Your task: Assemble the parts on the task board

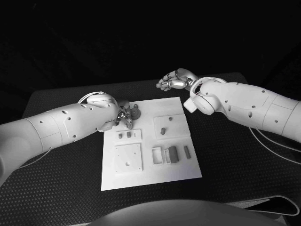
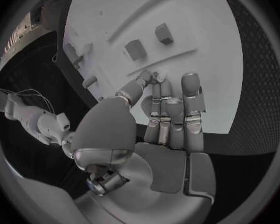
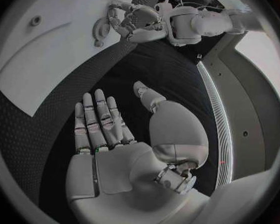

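Observation:
The white task board [image 1: 150,174] lies in the middle of the black table. My left hand [image 1: 127,114] hangs over its far left corner with the fingers pointing down. In the left wrist view the thumb tip and a fingertip [image 2: 159,77] almost meet just above the board [image 2: 196,15]. A round toothed part [image 3: 101,31] lies on the board right by that hand [image 3: 132,19]; I cannot tell whether the fingers grip it. My right hand [image 1: 172,81] hovers over bare table beyond the board's far edge. It holds nothing, and its fingers [image 3: 96,117] are straight and slightly spread.
Raised square plates [image 1: 129,157] [image 1: 170,125] and small upright blocks [image 1: 170,154] [image 1: 186,151] occupy the board's middle and near half. Two small blocks [image 2: 135,50] [image 2: 164,33] stand ahead of the left fingers. A cable [image 1: 286,146] trails over the table's right side.

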